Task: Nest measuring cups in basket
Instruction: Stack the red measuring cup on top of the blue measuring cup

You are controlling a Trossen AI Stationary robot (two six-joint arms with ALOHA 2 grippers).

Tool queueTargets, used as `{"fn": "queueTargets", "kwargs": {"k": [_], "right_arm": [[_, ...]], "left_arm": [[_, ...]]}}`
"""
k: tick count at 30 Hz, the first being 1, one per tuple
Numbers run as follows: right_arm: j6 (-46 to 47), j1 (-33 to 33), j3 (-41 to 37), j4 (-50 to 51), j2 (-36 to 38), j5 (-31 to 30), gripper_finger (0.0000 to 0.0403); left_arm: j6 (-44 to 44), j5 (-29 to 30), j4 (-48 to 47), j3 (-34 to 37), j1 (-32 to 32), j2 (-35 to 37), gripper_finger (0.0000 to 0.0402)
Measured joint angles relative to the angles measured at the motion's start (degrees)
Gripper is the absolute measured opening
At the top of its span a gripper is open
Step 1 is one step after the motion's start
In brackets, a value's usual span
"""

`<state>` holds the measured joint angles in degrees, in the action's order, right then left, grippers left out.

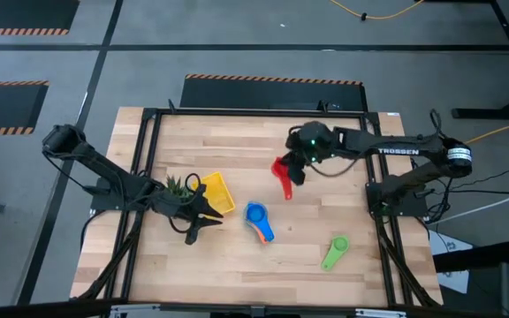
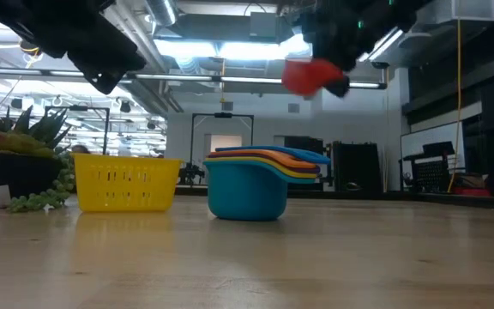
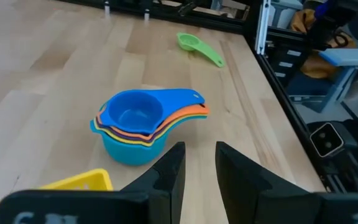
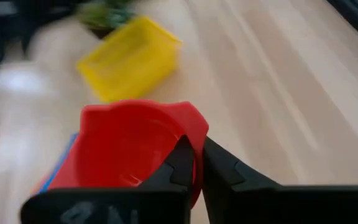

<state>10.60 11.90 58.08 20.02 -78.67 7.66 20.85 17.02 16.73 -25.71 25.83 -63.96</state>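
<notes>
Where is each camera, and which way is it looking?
High view: above the table, looking straight down; both arms show, right hand holding the red cup.
Low view: at table height, looking level past the nested cups and basket; arms show at the top.
Left wrist view: on the left arm, facing the nested cups; its own left hand shows.
Right wrist view: on the right arm, looking down at the table; its fingers pinch the red cup.
All four share the yellow basket.

White word "TROSSEN" on right arm (image 1: 396,150), right of centre in high view, upper half of frame. No other text, label, number or sign readable in any view.
</notes>
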Motion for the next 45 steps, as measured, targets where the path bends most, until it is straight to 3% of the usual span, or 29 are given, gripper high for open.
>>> {"fn": "queueTargets", "kwargs": {"k": [7, 17, 29, 45], "right_arm": [[-0.4, -9.7, 2.0, -5.8, -0.7, 0.0, 0.0022], [-0.6, -18.6, 1.9, -16.9, -8.6, 0.0, 0.0023], [-4.5, -17.6, 1.9, -19.1, -18.1, -0.1, 0.0023], [-9.4, -16.6, 1.9, -19.3, -19.7, -0.1, 0.0031]], "left_arm": [[-0.4, 0.0, 0.0, 0.0, -1.0, 0.0, 0.0082], [-0.4, 0.0, 0.2, 0.0, -1.2, 0.0, 0.0082], [-0.4, 0.2, 0.4, 0.0, -1.2, 0.0, 0.0082], [-0.4, 0.3, 0.5, 0.0, -1.2, 0.0, 0.0082]]}}
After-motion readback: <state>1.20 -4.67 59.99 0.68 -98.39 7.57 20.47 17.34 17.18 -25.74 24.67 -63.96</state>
